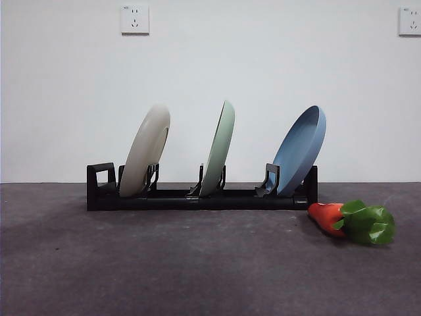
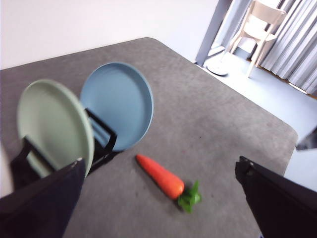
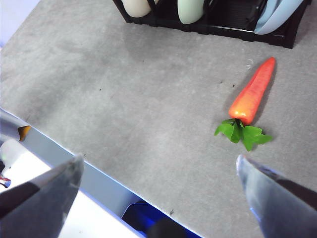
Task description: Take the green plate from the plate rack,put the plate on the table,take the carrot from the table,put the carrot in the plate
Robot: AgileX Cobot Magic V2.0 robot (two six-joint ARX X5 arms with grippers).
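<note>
Both grippers' fingers released — green plate [image 1: 219, 149] upright in plate rack [image 1: 197, 197], carrot [image 1: 354, 220] beside it.

You've got the green plate [image 1: 219, 149] in the plate rack's [image 1: 197, 197] middle slot, the carrot [image 1: 354, 220] on the tabletop [image 1: 164, 263] just off its right end.

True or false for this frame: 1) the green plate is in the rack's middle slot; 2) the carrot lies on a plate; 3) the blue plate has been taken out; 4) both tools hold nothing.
1) True: the green plate stands in the plate rack, between the cream plate and the blue plate.
2) False: the carrot lies on the table.
3) False: it stands in the rack.
4) True: left tool and right tool are open, empty.
</note>
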